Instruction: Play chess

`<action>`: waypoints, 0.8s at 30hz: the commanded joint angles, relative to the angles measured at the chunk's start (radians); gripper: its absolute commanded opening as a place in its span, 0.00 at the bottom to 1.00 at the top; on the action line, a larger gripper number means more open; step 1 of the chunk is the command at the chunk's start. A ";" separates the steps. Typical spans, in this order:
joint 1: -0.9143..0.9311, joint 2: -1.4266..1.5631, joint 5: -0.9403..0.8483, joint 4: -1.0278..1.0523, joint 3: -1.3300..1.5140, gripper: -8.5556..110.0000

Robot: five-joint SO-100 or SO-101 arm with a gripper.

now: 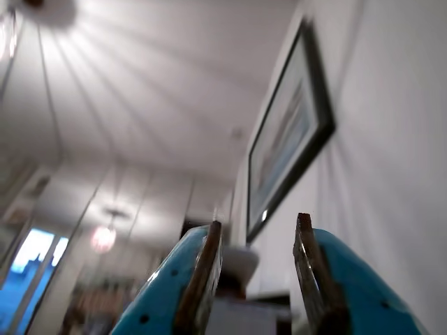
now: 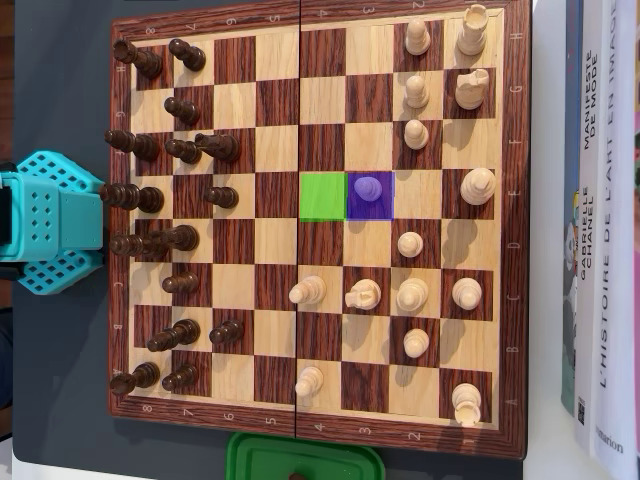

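A: How is the gripper [image 1: 258, 230] seen in the wrist view?
B: Parted and empty; pointed at the ceiling.
A: And overhead?
B: A purple-tinted pawn [image 2: 369, 190] is seen mid-chessboard [image 2: 320, 420]; a green-tinted square [image 2: 322, 196] lies just left.

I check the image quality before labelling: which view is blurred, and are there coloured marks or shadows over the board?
Wrist view: blurred and dim, pointing up at ceiling and a framed picture; the gripper looks soft, jaws apart. Overhead view: sharp and evenly lit, pieces casting soft shadows; a green square and a purple square tinting a pawn overlay the chessboard.
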 commanded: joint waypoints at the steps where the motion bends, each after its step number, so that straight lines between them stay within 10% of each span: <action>1: 0.003 -0.005 -0.003 0.163 -0.095 0.20; 24: -0.069 -0.374 -0.005 1.865 -0.690 0.20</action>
